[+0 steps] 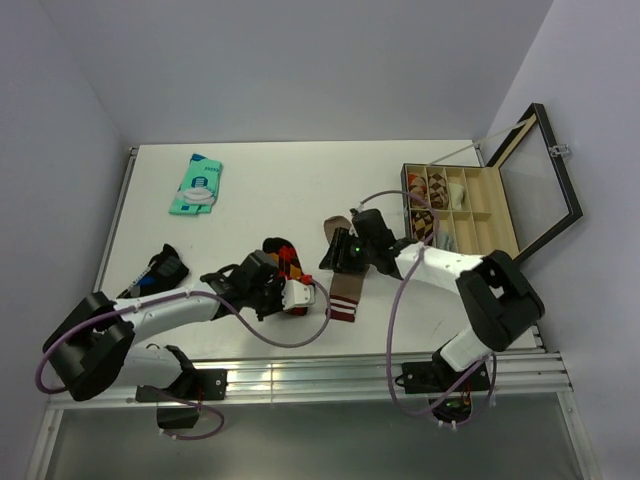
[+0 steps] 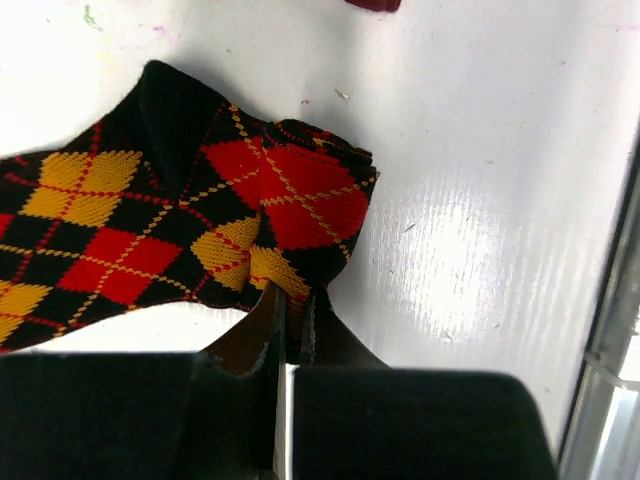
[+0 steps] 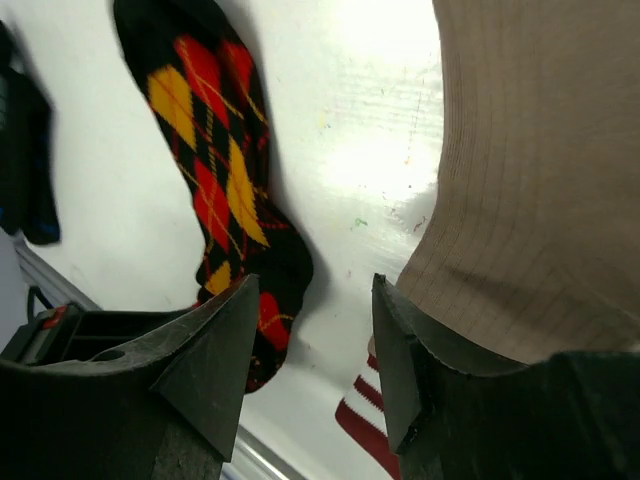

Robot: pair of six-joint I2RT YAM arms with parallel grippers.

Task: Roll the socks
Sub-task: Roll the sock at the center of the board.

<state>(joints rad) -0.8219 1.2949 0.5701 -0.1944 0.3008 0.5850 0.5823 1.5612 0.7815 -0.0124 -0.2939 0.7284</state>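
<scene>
The argyle sock is lying on the white table a little left of centre, toward the near edge, with its near end folded over on itself. The left claw is reaching in from the near left and pinching the edge of that fold, its jaws pressed together on the fabric. Just to the right, the tan sock is stretching from far to near, its maroon striped cuff pointing at the near edge. The right claw is hovering low over this sock's left edge with its jaws standing partly apart, gripping nothing. Bare table is showing between them. One finger is sitting over the tan fabric, though I cannot tell whether it is touching.
</scene>
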